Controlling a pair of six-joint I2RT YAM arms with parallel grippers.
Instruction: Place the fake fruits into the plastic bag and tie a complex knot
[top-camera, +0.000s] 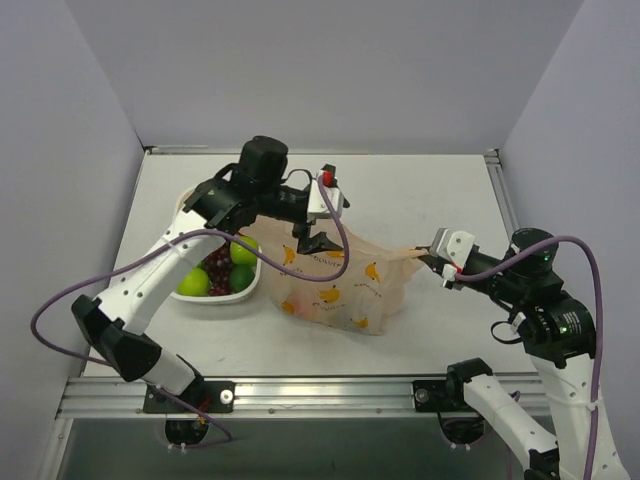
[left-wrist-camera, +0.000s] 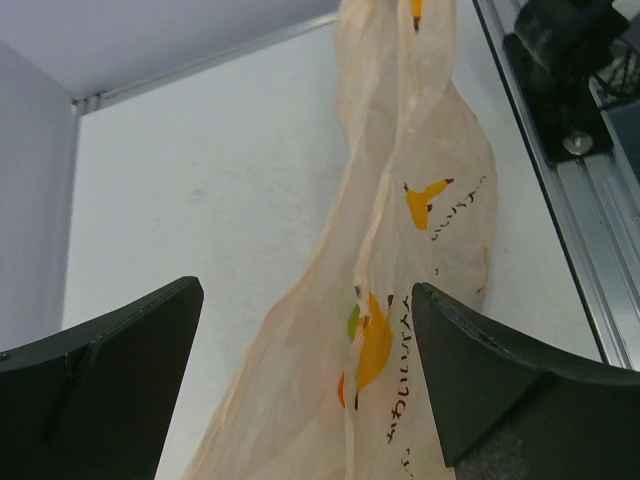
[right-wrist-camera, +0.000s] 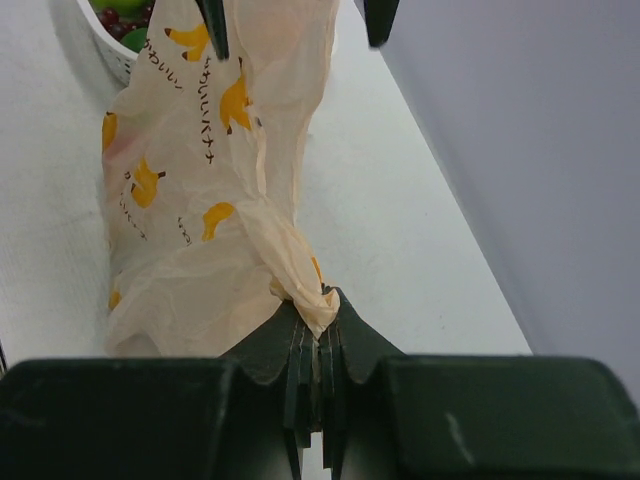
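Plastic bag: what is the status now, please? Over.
Left fingers open, above plastic bag. Right fingers shut on the bag's twisted end. Green apples and grapes lie in white basket, not bagged.

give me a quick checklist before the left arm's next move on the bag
1. right gripper jaws shut on a twisted end of the plastic bag: ok
2. left gripper jaws open over the bag, holding nothing: ok
3. All fruit bagged: not ok, green apples and grapes sit in the basket
4. Knot tied: not ok, only a twist shows
5. Fruit inside the bag: cannot tell
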